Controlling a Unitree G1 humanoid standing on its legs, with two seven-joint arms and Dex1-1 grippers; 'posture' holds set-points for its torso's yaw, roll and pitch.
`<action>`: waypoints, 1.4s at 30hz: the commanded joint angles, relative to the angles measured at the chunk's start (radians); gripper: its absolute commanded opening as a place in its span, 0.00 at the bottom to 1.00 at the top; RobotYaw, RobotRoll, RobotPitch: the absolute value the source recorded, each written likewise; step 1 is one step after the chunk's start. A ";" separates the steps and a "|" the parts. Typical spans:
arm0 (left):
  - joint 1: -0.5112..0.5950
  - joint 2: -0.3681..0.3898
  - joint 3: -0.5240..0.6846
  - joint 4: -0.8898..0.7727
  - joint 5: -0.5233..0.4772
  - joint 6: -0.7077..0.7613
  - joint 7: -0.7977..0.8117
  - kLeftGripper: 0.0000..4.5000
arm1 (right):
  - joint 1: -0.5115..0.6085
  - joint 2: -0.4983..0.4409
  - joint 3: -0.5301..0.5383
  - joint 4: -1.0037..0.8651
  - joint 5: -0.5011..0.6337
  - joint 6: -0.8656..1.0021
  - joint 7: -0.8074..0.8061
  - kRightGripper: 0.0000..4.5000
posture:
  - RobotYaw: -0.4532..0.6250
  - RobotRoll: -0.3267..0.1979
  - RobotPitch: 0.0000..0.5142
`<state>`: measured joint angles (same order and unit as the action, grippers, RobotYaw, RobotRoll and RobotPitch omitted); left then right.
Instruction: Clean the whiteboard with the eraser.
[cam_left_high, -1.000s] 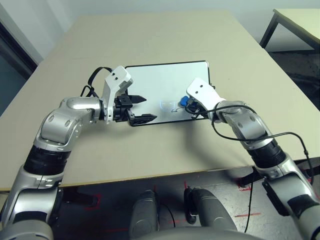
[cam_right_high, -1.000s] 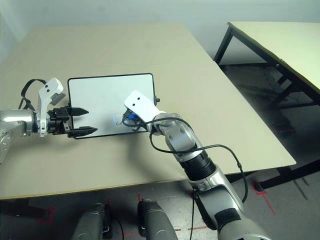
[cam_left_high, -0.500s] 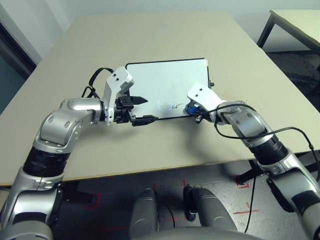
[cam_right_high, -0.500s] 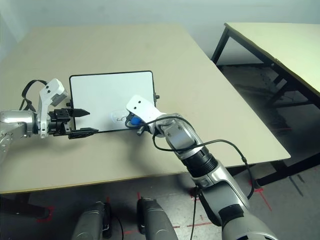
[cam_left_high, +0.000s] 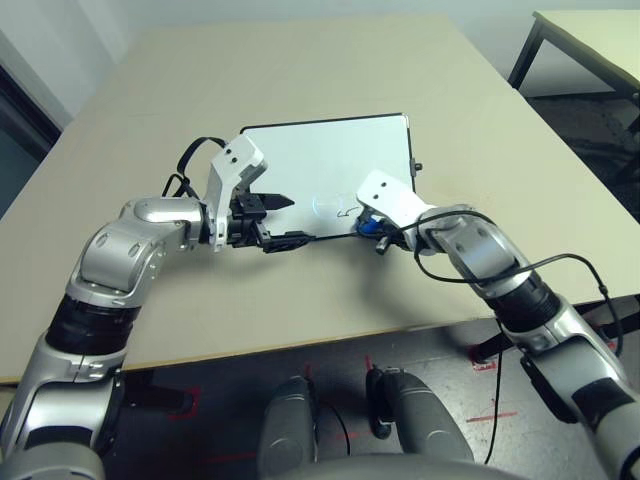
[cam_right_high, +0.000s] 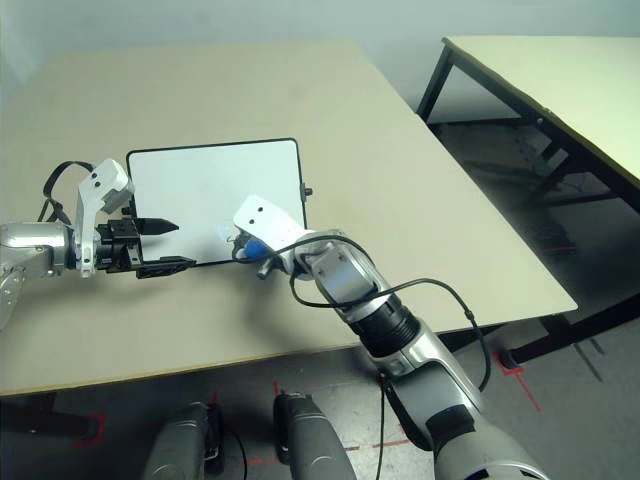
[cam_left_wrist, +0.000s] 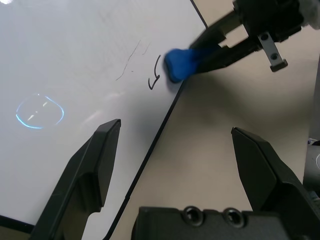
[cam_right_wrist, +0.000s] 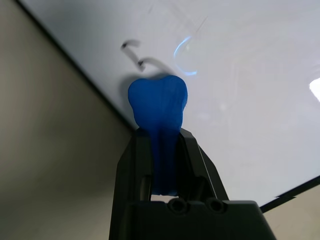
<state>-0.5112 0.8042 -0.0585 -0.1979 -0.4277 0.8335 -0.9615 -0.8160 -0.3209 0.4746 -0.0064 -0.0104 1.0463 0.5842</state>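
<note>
Blue eraser (cam_right_wrist: 157, 102) at the near edge of the whiteboard (cam_left_high: 330, 155), beside the black scribble (cam_left_wrist: 156, 75); best swept flat across the marks with light, even pressure. Right gripper (cam_right_wrist: 164, 142) closed firmly on the eraser; left gripper (cam_left_wrist: 175, 127) wide apart, empty, over the board's edge.

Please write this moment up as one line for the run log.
right gripper: shut on blue eraser | left gripper: open, empty | whiteboard: black scribble remains near eraser
</note>
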 joint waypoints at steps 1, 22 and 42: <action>0.016 0.001 0.006 -0.014 -0.007 0.006 0.008 1.00 | -0.012 0.015 -0.019 0.049 -0.013 -0.016 -0.027 0.13 | 0.40 0.62 0.31; 0.023 0.002 0.010 -0.033 -0.026 0.020 0.037 1.00 | -0.047 0.047 0.028 0.058 -0.015 -0.021 -0.003 0.13 | 0.41 0.62 0.31; 0.024 0.003 0.021 -0.029 -0.027 0.017 0.048 1.00 | -0.088 0.114 -0.010 0.137 -0.006 -0.048 -0.023 0.13 | 0.42 0.62 0.30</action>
<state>-0.4980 0.8035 -0.0530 -0.2205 -0.4474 0.8448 -0.9170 -0.9159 -0.2038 0.4854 0.1012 -0.0087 0.9891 0.5798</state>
